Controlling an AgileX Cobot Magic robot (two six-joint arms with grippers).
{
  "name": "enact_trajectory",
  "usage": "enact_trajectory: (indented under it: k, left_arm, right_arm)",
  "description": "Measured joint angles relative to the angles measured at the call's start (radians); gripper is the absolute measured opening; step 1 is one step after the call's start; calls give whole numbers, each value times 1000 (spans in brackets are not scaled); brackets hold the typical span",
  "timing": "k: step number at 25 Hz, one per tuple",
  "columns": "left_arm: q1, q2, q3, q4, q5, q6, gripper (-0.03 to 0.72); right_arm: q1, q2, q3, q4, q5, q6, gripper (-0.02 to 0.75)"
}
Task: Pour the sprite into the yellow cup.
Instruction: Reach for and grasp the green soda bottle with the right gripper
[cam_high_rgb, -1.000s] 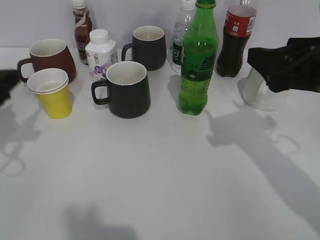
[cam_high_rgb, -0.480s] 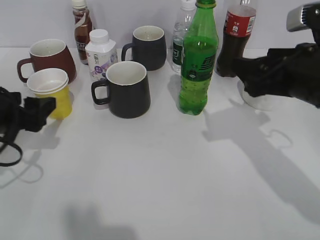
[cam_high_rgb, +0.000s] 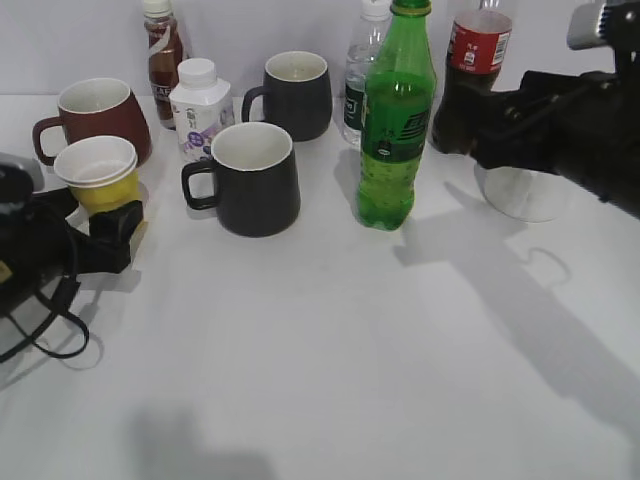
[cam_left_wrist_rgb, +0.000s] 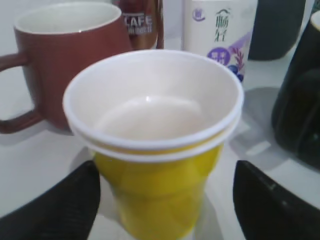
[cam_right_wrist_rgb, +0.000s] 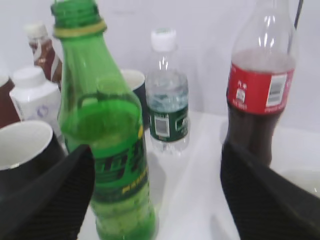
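Left wrist view shows wide jaws flanking the yellow cup (cam_left_wrist_rgb: 155, 150); it's light and crushable, so grip its midwall gently.

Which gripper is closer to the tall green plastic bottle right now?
Right. The right gripper is open beside the tall green plastic bottle; the left gripper is open around the small yellow paper cup.

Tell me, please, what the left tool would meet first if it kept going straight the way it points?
Most likely the yellow cup: in the wrist view it stands right between the open fingers of the left tool, with the brown mug behind it.
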Motion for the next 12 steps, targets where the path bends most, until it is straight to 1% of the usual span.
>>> enact_trajectory:
  k: [2, 4, 5, 8, 12]
  left_arm:
    - [0, 43, 0, 0, -54, 2, 638]
    - [0, 89, -10, -1, -72, 3, 636]
    - [0, 111, -20, -2, -75, 3, 635]
    - [0, 158, -65, -4, -79, 3, 629]
    - [0, 173, -124, -10, -83, 9, 611]
  right_arm:
    - [0, 21, 0, -1, -13, 0, 587]
    - [0, 42, 0, -10, -29, 0, 587]
    - [0, 54, 0, -35, -43, 0, 587]
    - [0, 88, 0, -78, -77, 5, 587]
    - [0, 134, 0, -94, -100, 21, 587]
